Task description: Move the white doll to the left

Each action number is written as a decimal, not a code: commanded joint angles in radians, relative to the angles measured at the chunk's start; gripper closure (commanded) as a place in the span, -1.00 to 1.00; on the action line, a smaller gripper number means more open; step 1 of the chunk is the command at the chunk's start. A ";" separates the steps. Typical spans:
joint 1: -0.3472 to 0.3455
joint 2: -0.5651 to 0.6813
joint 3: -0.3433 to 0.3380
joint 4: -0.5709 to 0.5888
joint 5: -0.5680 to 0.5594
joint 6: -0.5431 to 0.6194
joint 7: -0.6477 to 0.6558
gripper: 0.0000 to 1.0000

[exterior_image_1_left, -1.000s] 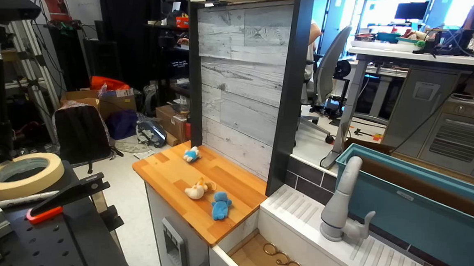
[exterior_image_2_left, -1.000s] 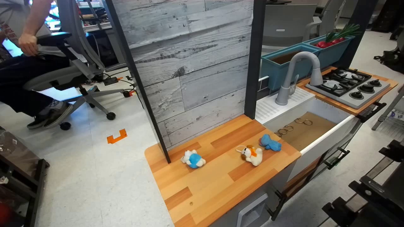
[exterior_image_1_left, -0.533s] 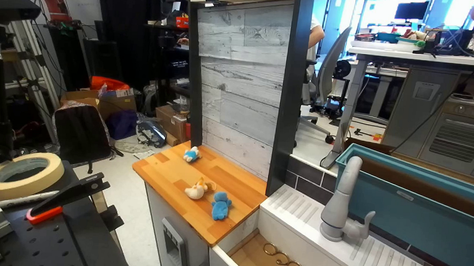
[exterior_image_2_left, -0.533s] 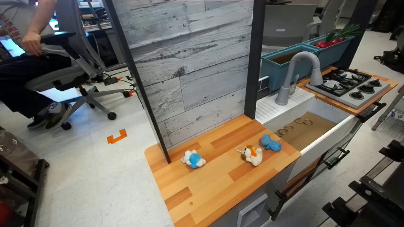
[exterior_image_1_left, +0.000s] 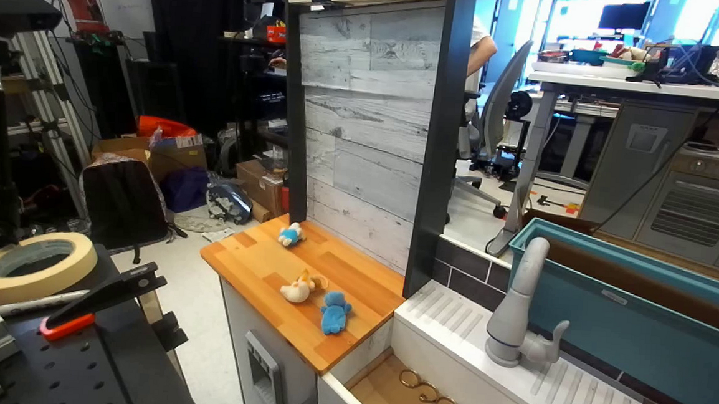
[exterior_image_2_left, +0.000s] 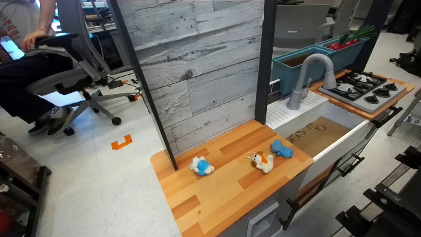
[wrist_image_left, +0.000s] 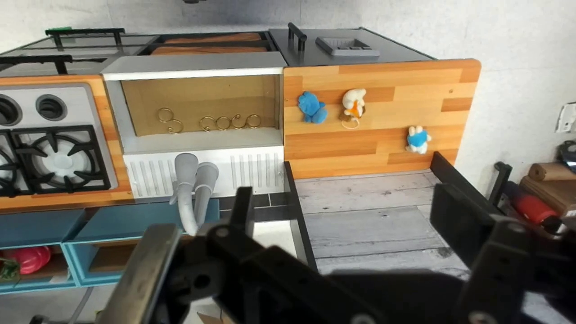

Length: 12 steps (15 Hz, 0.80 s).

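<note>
The white doll [exterior_image_2_left: 267, 165] is lying on the wooden desk [exterior_image_2_left: 213, 194], just beside a blue toy [exterior_image_2_left: 282, 149] and well apart from another doll [exterior_image_2_left: 202, 167] that is wearing blue. Its long axis is running across the depth of the desk: the rounded cream end is pointing toward the front edge, while the head (brown-patched, with something orange below it and a thin pale loop beyond) is pointing toward the grey plank panel [exterior_image_2_left: 200, 65]. In an exterior view a pale label [exterior_image_1_left: 614, 297], too small to read, is showing on the teal planter [exterior_image_1_left: 632, 343]; also in an exterior view, a seated person [exterior_image_2_left: 36, 75] is wearing a grey shirt [exterior_image_2_left: 21, 19] with unreadable red print. In the wrist view the end effector [wrist_image_left: 344, 195] is standing with its two fingers [wrist_image_left: 243, 209] spread wide, a broad gap lying between them. The white doll is lying beyond the fingertips, above that gap in the same view and well apart from the end effector, and the blue toy is sitting to its left there, a strip of bare wood separating the two.
</note>
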 commanded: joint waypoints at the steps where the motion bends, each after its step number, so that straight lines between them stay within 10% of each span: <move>1: 0.016 0.130 0.056 0.038 0.007 0.065 0.033 -1.00; 12: 0.051 0.622 0.186 0.221 -0.135 0.308 0.251 -1.00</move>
